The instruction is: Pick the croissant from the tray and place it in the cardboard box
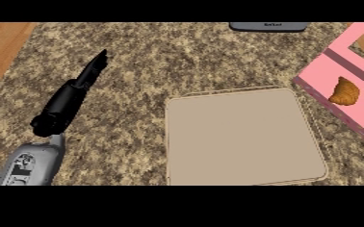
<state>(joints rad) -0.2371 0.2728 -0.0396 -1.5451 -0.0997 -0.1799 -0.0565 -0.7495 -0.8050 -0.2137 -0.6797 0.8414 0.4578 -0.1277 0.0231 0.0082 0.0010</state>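
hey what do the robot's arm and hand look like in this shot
Only one arm shows, at the view's left. The left hand is black and glossy, slim, narrowing to a pointed tip, with a rounded dark knob at the wrist. Behind it the forearm is a light grey shell with a darker panel of small fittings. No cables or lettering can be made out. The right hand is out of view.

Speckled granite counter (177,57), wooden strip (13,38) at far left, dark grey appliance (268,26) at top edge
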